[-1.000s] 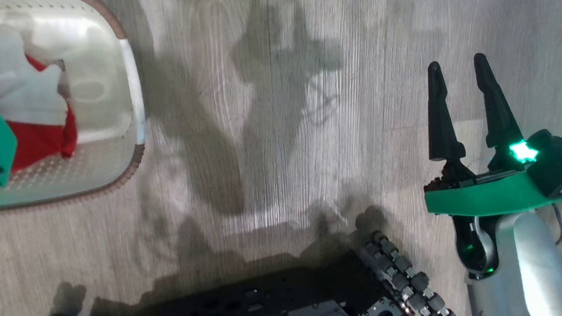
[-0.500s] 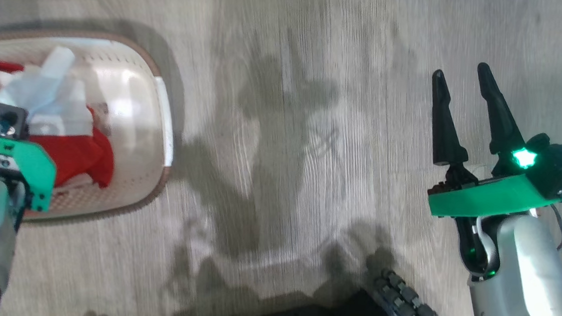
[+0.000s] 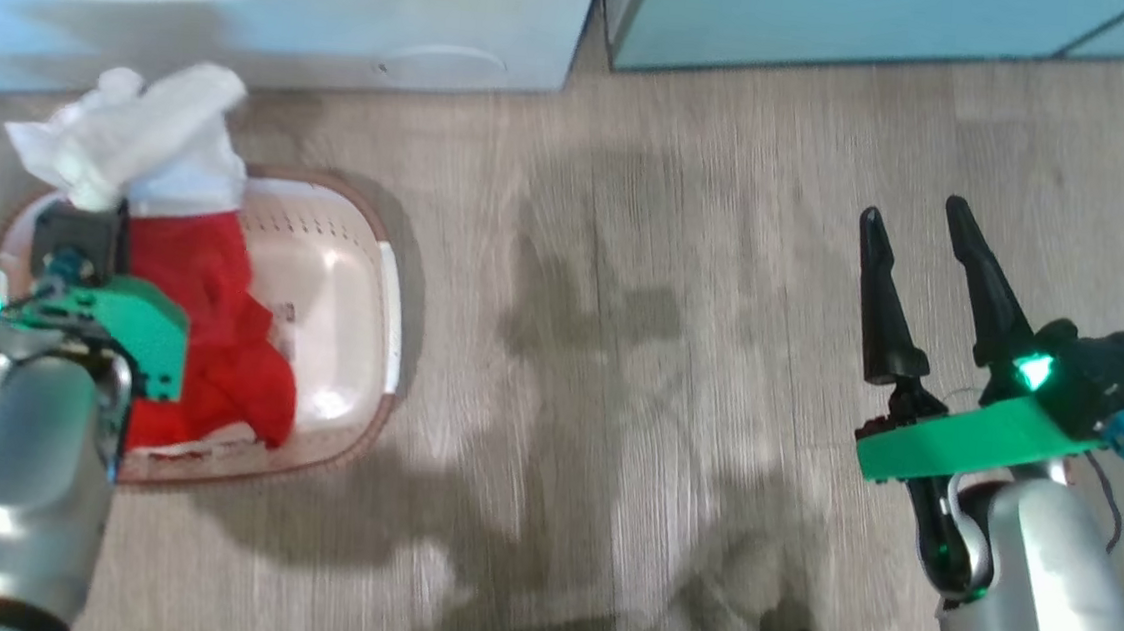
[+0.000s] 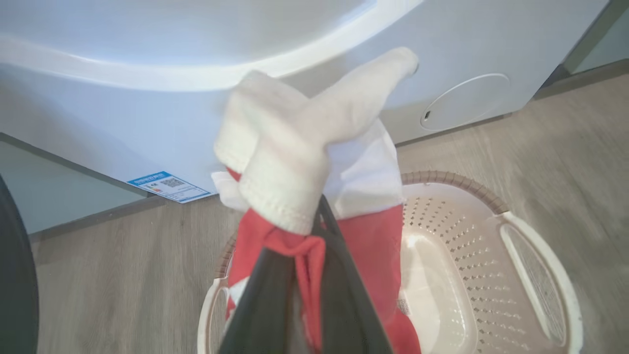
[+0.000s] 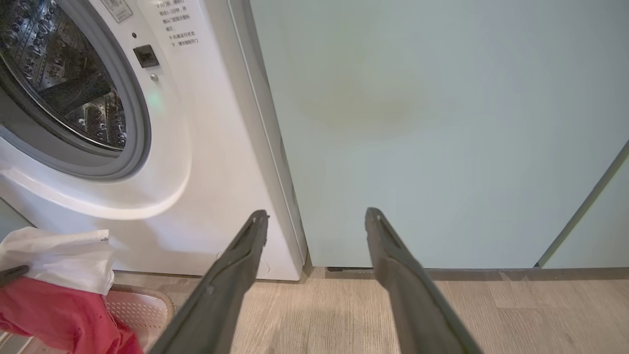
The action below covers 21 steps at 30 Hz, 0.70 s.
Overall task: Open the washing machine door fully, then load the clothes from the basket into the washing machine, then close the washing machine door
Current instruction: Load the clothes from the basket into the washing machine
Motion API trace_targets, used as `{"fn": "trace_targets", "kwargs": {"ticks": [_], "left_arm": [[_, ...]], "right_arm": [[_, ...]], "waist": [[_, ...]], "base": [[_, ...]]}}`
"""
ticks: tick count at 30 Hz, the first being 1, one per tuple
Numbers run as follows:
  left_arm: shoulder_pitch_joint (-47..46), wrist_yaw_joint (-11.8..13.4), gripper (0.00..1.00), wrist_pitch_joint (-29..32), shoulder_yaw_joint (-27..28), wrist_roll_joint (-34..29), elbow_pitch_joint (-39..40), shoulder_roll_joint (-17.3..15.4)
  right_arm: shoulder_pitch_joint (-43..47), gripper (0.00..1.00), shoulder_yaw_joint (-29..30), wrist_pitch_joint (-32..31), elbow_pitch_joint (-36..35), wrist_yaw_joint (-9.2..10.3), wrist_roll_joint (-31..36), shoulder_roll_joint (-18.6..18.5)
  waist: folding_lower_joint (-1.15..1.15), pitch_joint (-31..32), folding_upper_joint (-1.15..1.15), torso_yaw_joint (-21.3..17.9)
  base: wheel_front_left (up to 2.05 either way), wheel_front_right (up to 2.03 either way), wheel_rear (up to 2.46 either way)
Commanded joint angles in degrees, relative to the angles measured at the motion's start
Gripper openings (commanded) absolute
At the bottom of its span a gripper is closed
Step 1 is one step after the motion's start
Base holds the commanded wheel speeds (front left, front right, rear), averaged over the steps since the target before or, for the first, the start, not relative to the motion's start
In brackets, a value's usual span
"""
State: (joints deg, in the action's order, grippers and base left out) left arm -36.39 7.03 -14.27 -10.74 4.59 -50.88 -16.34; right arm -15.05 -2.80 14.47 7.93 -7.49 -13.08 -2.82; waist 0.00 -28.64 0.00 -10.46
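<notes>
The left gripper [image 4: 314, 216] is clamping the clothes [image 4: 295, 147] just above the basket [image 3: 388, 292]; behind it the washing machine [image 5: 211, 147] is standing open, awaiting loading and closing. The right gripper [image 3: 911, 213] is hanging wide, empty.

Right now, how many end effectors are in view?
2. The left end effector is above the basket, shut on the clothes; the right end effector stands open over the floor.

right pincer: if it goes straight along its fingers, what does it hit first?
Probably the pale teal cabinet front, just right of the washing machine. The right pincer points at it with nothing visible between, though depth is unclear.
</notes>
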Motion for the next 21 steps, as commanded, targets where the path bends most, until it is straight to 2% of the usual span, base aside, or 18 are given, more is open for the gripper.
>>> {"fn": "trace_targets", "kwargs": {"ticks": [1,8,21], "left_arm": [[1.36,0.84,0.0,-0.72,2.35,0.19,3.62,-1.44],[5.7,1.19,0.0,-0.73,4.21,0.65,14.58,0.46],[13.48,-1.29,0.0,-0.73,9.9,1.48,32.5,5.28]], "right_arm": [[1.7,1.0,-0.86,0.52,-1.26,0.0,0.37,-0.06],[2.89,1.0,-0.82,0.52,-0.4,0.0,0.8,-0.06],[5.04,1.0,0.54,0.52,-0.34,0.0,2.05,-0.06]], "waist": [[0.0,2.55,0.0,1.08],[0.0,7.1,0.0,2.07],[0.0,15.41,0.0,3.18]], "base": [[0.0,0.0,0.0],[0.0,0.0,0.0],[0.0,0.0,0.0]]}}
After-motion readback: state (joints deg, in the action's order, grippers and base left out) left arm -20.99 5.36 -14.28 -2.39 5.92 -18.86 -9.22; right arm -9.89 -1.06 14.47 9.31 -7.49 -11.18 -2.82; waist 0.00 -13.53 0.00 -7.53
